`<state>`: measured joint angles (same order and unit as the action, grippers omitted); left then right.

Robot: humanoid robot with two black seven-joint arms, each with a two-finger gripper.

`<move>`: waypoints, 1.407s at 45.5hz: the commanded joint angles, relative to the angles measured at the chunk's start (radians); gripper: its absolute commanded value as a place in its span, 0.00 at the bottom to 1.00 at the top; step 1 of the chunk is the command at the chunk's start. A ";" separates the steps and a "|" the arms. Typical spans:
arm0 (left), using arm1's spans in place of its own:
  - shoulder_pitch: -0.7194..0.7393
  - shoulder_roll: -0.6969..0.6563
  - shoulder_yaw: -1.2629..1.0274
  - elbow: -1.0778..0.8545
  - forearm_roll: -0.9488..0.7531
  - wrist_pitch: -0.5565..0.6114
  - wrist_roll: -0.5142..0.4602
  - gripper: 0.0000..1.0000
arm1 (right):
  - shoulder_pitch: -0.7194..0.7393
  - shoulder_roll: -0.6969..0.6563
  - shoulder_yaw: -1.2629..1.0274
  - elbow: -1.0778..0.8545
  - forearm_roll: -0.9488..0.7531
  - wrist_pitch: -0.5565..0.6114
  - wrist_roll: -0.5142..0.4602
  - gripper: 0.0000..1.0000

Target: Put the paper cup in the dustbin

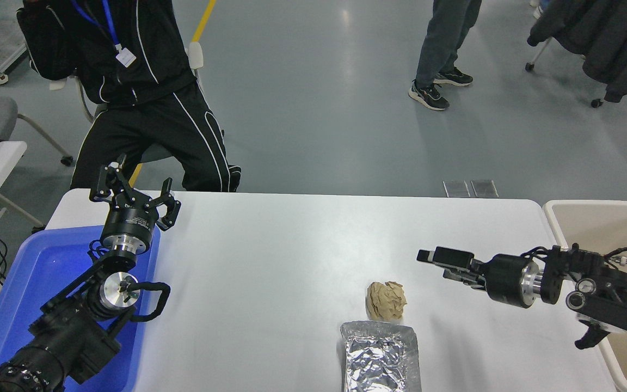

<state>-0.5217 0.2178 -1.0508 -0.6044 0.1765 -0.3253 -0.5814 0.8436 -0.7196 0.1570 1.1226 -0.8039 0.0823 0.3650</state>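
Note:
The paper cup [386, 300] is a crumpled brown wad lying on the white table [292, 245], right of the middle. My right gripper [428, 256] reaches in from the right edge and points left. It hangs above the table, up and to the right of the cup, and is apart from it and holds nothing. It shows edge-on. The dustbin [591, 206] is a large cream-beige bin at the table's right end, partly behind my right arm. My left gripper [131, 188] is open and parked at the lower left.
A crumpled foil tray [379, 356] lies just in front of the cup at the table's near edge. A bright blue tray [30, 277] sits under my left arm. A person in black sits at the far left side and another stands further back.

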 commanded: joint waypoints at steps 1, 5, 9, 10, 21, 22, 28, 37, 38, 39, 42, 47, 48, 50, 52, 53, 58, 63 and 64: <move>0.000 0.000 0.000 0.000 0.000 0.000 0.000 1.00 | -0.001 0.005 0.171 -0.122 0.160 -0.003 0.000 0.99; 0.000 0.000 0.000 0.000 0.000 0.000 0.000 1.00 | -0.003 0.011 0.217 -0.181 0.212 -0.004 0.000 0.99; 0.000 0.000 0.000 0.000 0.000 0.000 0.000 1.00 | -0.008 0.014 0.245 -0.230 0.284 -0.006 0.000 0.99; 0.000 0.000 0.000 0.000 0.000 0.000 0.000 1.00 | -0.009 0.015 0.248 -0.240 0.304 -0.006 0.000 0.99; -0.001 0.000 0.000 0.000 0.000 -0.001 0.000 1.00 | -0.012 0.031 0.257 -0.351 0.477 -0.009 0.002 0.99; 0.000 0.000 0.000 0.000 0.000 0.000 0.000 1.00 | -0.012 0.032 0.260 -0.365 0.491 -0.009 0.002 0.99; 0.000 0.000 0.000 0.000 0.000 0.000 0.000 1.00 | -0.024 0.046 0.292 -0.457 0.589 -0.009 0.002 0.99; 0.000 0.000 0.000 0.000 0.000 0.000 0.000 1.00 | -0.038 0.049 0.302 -0.582 0.678 -0.009 0.002 0.99; 0.000 0.000 0.000 0.000 0.000 0.000 0.000 1.00 | -0.040 0.049 0.302 -0.595 0.680 -0.010 0.002 0.99; 0.000 0.000 0.000 0.000 0.000 0.000 0.000 1.00 | -0.041 0.051 0.302 -0.609 0.680 -0.010 0.000 0.99; 0.000 0.000 0.000 0.000 0.001 0.000 0.000 1.00 | -0.043 0.068 0.302 -0.653 0.680 -0.019 0.000 0.99; 0.000 0.000 0.000 0.000 0.000 0.000 0.000 1.00 | -0.054 0.106 0.300 -0.753 0.680 -0.027 0.002 0.99; 0.000 0.000 0.000 0.000 0.000 0.000 0.000 1.00 | -0.054 0.112 0.300 -0.765 0.681 -0.029 0.000 0.99; 0.000 0.000 0.000 0.000 0.000 0.000 0.000 1.00 | -0.055 0.124 0.299 -0.785 0.681 -0.030 0.000 0.99; -0.001 0.000 0.000 0.000 0.000 -0.001 0.000 1.00 | -0.057 0.132 0.299 -0.793 0.680 -0.030 0.000 0.99; 0.000 0.000 0.000 0.000 0.000 0.000 0.000 1.00 | -0.057 0.134 0.299 -0.794 0.681 -0.030 0.002 0.99; 0.000 0.000 0.000 0.000 0.000 0.000 0.000 1.00 | -0.060 0.134 0.302 -0.793 0.681 -0.029 0.002 0.99; 0.000 0.000 0.000 0.000 0.000 0.000 0.000 1.00 | -0.060 0.135 0.303 -0.788 0.681 -0.029 0.002 0.99; 0.000 0.000 0.000 0.000 0.001 0.000 0.000 1.00 | -0.060 0.135 0.305 -0.788 0.681 -0.029 0.002 0.99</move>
<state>-0.5220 0.2178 -1.0508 -0.6044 0.1765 -0.3254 -0.5814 0.7891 -0.6002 0.4566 0.3697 -0.1305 0.0560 0.3657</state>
